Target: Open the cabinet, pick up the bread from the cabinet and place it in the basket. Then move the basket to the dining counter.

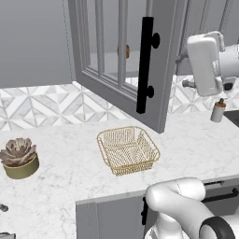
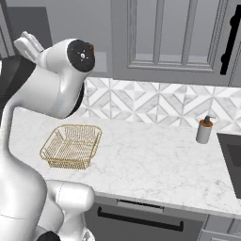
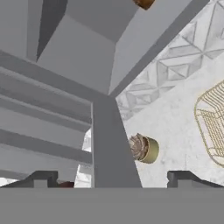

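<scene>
Reaching past the swung-open grey glass-paned cabinet door (image 1: 121, 60): open, empty end effector (image 3: 111, 177) should clear the frame before approaching the small brown loaf (image 3: 143, 3).

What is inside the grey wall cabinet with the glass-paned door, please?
Through the open glass-paned door of the cabinet, a small brown bread sits on the shelf, partly covered by a door bar. The rest of the interior is mostly hidden behind the door frame.
</scene>
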{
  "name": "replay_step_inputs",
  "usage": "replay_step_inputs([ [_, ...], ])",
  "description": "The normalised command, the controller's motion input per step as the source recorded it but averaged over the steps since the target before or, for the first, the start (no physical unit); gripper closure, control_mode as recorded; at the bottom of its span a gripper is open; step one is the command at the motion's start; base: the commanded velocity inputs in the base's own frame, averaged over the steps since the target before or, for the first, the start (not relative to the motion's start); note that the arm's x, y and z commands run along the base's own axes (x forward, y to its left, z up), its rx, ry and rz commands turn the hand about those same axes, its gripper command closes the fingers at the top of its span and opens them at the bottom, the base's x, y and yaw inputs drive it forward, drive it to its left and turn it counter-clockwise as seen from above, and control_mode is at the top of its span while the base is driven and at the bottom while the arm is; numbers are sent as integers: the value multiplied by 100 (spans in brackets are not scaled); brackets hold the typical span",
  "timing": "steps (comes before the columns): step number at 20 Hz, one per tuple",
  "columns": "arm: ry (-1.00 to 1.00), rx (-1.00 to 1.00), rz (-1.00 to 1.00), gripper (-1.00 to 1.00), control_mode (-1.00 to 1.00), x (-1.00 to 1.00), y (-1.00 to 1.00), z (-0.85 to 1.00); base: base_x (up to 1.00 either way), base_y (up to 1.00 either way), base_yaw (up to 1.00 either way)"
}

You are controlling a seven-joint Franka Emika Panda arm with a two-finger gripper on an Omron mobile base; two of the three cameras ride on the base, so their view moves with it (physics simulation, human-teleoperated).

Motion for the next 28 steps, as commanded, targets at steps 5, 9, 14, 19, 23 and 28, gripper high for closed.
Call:
replay_step_inputs([
  [5,5,14,27,-100,-100,70,73,0,0,0,0],
  [9,17,12,23,-100,-100,71,50,0,0,0,0],
  [14,16,5,22,-100,-100,15,79,0,0,0,0],
  [19,0,0,19,-100,-100,-23,100,-1,0,0,0],
  [23,-11,0,10,-100,-100,-43,100,-2,0,0,0],
  [28,-26,-8,-5,-100,-100,-8,45,-5,0,0,0],
])
